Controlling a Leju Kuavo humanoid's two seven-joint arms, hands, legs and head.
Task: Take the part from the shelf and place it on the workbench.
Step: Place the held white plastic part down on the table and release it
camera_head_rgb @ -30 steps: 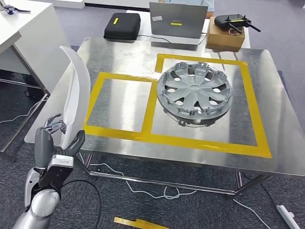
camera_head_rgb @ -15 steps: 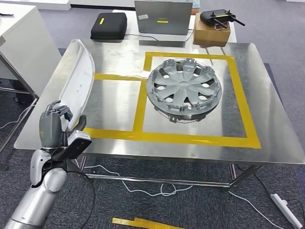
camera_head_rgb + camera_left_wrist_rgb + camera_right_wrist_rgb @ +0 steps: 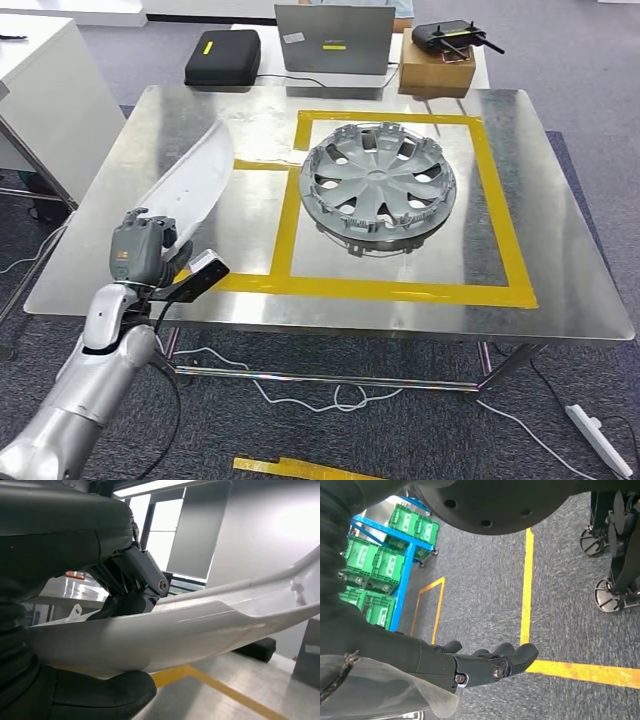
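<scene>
In the head view my left hand (image 3: pixel 141 254) grips the lower end of a long, curved white part (image 3: pixel 193 182). The part slants up and to the right above the left side of the steel workbench (image 3: pixel 573 250), over the left yellow-taped rectangle (image 3: pixel 281 225). The left wrist view has the white part (image 3: pixel 196 630) running across the frame, held between my dark fingers (image 3: pixel 128 580) and thumb. A grey wheel cover (image 3: pixel 377 185) lies inside the right taped rectangle. My right hand (image 3: pixel 486 662) hangs above carpet, fingers stretched out, holding nothing.
Behind the workbench stand a laptop (image 3: pixel 334 38), a black case (image 3: pixel 223 57) and a cardboard box (image 3: pixel 436 62) with a controller on top. A white table (image 3: pixel 45 90) is at the left. Cables (image 3: pixel 332 395) lie under the bench. Green crates (image 3: pixel 384 555) sit on a blue rack.
The view has shifted slightly to the right. My left hand has carried the white part rightward over the table edge, and the part has tipped from nearly upright to a low slant.
</scene>
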